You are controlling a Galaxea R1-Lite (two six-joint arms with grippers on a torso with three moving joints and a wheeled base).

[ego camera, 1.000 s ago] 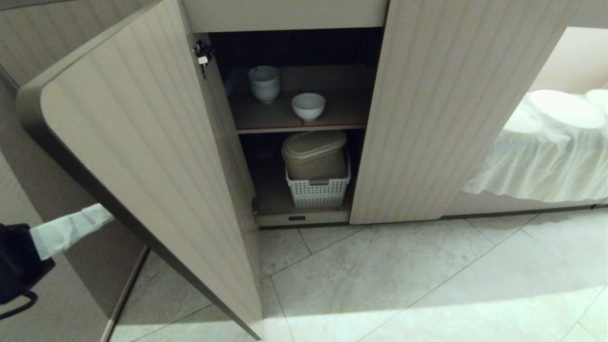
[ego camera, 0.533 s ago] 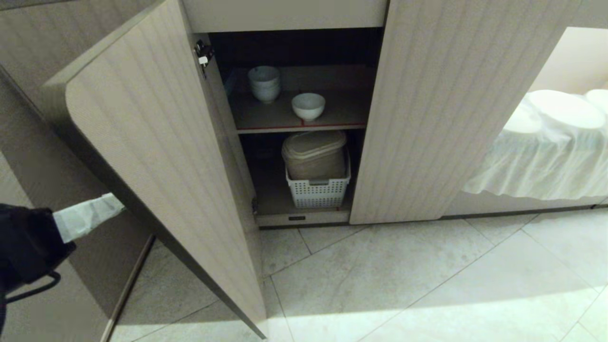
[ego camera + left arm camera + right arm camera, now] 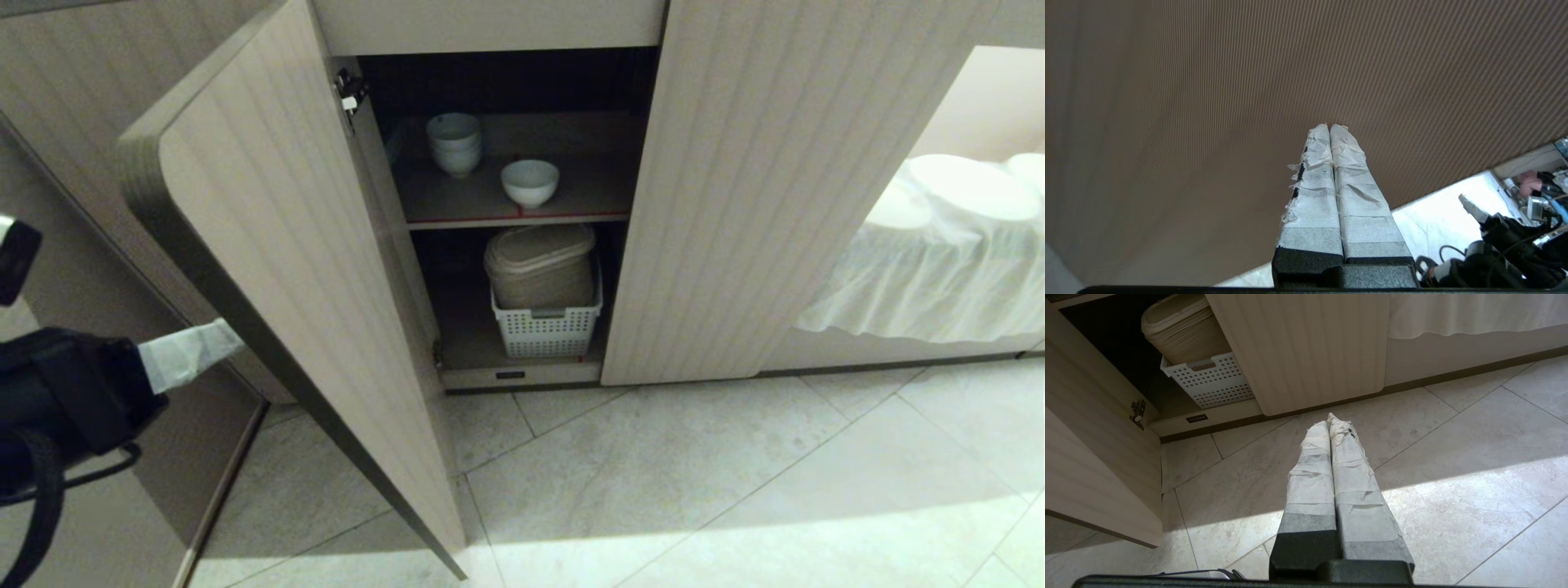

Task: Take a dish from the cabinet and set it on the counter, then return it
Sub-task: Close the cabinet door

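The cabinet (image 3: 490, 212) stands with its left door (image 3: 277, 310) swung wide out into the room and its right door (image 3: 775, 188) closed over the other half. On the upper shelf (image 3: 588, 200), the one with the red front edge, the single white bowl (image 3: 530, 181) sits upright near the front, well apart from both claws. Just behind it and further toward the hinge side of the cabinet is a stack of bowls (image 3: 455, 143), close to the single bowl but not touching it. Below the shelf, on the cabinet floor, a white perforated basket (image 3: 545, 328) holds a beige lidded container (image 3: 540, 265) that rises above the basket's rim. The left claw (image 3: 214, 341) is on the outer side of the open door, its white-wrapped fingers (image 3: 1331, 179) pressed together with nothing between them, the tips right up against the door's ribbed face; whether they actually touch it I cannot tell. The right claw (image 3: 1329, 420) hangs low over the tiled floor (image 3: 694, 490) in front of the cabinet, also clenched and empty, pointing toward the bottom corner of the closed door. To the right of the cabinet a white cloth (image 3: 939, 261) drapes down over a ledge.
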